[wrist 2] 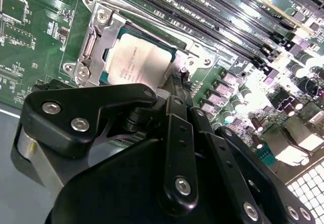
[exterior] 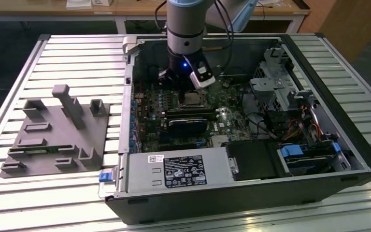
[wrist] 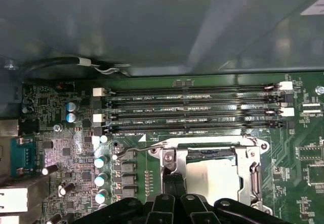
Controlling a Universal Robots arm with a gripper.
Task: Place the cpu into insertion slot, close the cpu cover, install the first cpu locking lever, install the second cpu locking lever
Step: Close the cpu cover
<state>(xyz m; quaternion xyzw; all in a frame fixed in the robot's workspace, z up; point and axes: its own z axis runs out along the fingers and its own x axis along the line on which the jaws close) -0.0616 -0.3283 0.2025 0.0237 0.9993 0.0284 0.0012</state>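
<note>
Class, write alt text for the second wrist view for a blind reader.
The pale cpu lies on a green motherboard, framed by the silver cpu cover. The black gripper occupies the foreground, close against the cover's edge; black memory slots run beyond.

The cpu (wrist 2: 139, 64) shows a matt pale metal face, the cpu cover (wrist 2: 92, 44) shiny silver metal.

Seated flat in the insertion slot (wrist: 207, 153): the cpu (wrist 2: 137, 64), small square chip, pale silver-grey metal face up, green edge visible along one side. Lowered flat over it: the cpu cover (wrist 2: 93, 41), shiny silver frame plate, chip face exposed through its square window. Beside the socket corner: a locking lever (wrist: 132, 150), thin wire rod with hooked end, latch state not discernible.
</note>
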